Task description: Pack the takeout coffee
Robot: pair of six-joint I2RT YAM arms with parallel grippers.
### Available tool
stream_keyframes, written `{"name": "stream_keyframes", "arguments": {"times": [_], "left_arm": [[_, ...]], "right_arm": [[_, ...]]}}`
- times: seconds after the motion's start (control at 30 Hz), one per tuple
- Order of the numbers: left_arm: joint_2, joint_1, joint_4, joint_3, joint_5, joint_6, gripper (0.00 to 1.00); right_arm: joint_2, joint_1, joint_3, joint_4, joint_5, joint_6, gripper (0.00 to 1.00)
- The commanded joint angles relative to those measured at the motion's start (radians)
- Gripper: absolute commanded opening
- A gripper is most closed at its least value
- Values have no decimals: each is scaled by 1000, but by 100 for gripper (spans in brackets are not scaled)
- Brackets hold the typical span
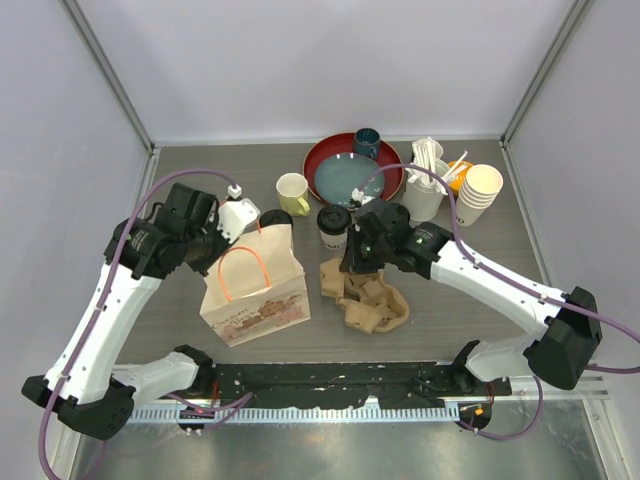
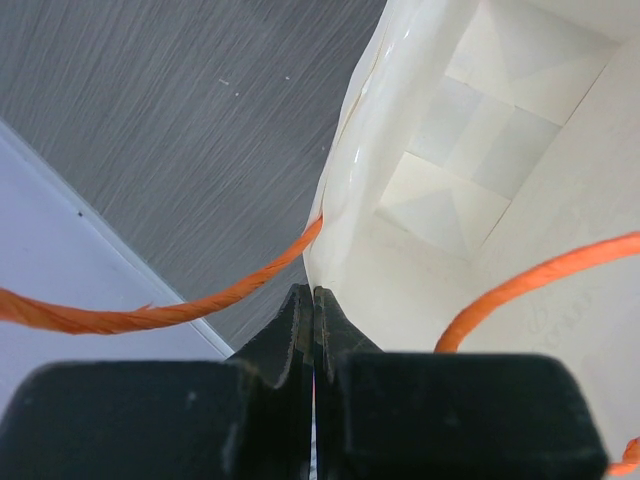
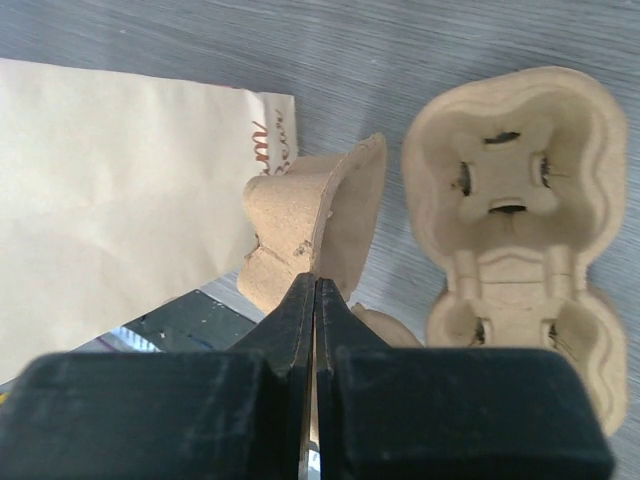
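One takeout coffee (image 1: 333, 226), a cream cup with a black lid, stands upright mid-table. The black lid of a second coffee (image 1: 275, 217) peeks out behind the paper bag (image 1: 256, 288). The bag stands open with orange handles (image 2: 215, 298). My left gripper (image 1: 243, 226) (image 2: 314, 292) is shut on the bag's rim (image 2: 345, 190), and the bag's inside (image 2: 470, 170) looks empty. Right of the bag lie brown pulp cup carriers (image 1: 366, 297). My right gripper (image 1: 352, 262) (image 3: 315, 282) is shut on the thin wall of one tilted carrier (image 3: 305, 220). Another carrier (image 3: 510, 200) lies flat beside it.
Behind the coffee are a pale yellow mug (image 1: 292, 190), a red plate (image 1: 322, 158) holding a blue dish, and a dark blue cup (image 1: 367, 142). A container of straws and cutlery (image 1: 425, 185) and a stack of paper cups (image 1: 478, 195) stand at the back right.
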Motion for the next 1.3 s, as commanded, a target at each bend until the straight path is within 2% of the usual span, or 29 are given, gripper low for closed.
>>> {"name": "stream_keyframes", "arguments": {"times": [0.0,0.3,0.57,0.7,0.93,1.27], "left_arm": [[-19,12,-71,1,-19,-16,0],[-33,16,-71,4,-18,-22,0],[-62,27,-106,-28,-47,-4,0],[-64,46,-114,-28,-55,4,0],[-63,88,-109,-54,-62,15,0],[-56,234,-129,-45,-78,56,0]], "right_arm": [[-7,6,11,101,-62,41,1],[-17,12,-42,172,-86,91,1],[56,12,-39,100,166,-29,1],[64,1,-44,13,282,-63,1],[-40,-26,-64,-116,434,-97,1],[-207,-184,-159,-132,413,-176,1]]}}
